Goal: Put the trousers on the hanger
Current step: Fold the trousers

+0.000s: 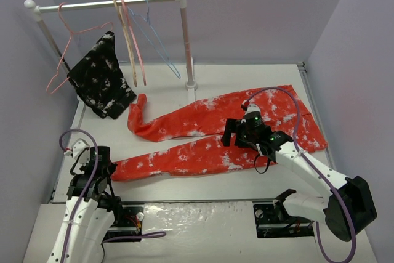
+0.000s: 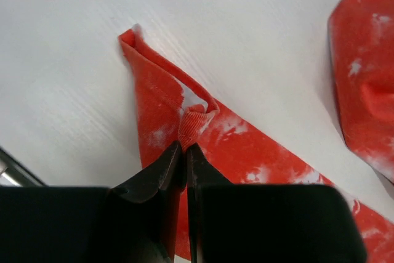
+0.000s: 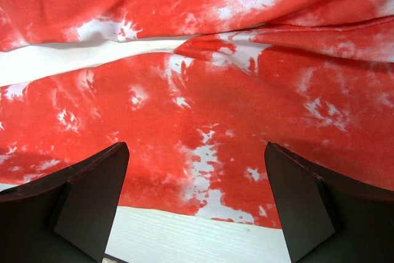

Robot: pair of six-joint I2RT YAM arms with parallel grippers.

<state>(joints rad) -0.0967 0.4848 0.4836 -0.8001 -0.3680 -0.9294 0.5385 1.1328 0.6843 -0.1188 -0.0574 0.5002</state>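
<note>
The red-orange trousers (image 1: 209, 133) lie flat across the white table, waist at the right, two legs running left. My left gripper (image 1: 106, 169) is shut on the cuff of the near leg (image 2: 192, 124), pinching a bunched fold of the hem. My right gripper (image 1: 235, 135) is open and hovers over the near leg close to the crotch; in the right wrist view the cloth (image 3: 203, 109) fills the space between its fingers (image 3: 92, 195). The light-blue wire hanger (image 1: 155, 40) hangs on the rail at the back.
A white rail (image 1: 108, 2) on a post (image 1: 186, 41) stands at the back. On it hang a thin pink wire hanger (image 1: 64, 53), a black speckled garment (image 1: 101, 81), and beige and pink thick hangers (image 1: 130, 38). Grey walls close in on both sides.
</note>
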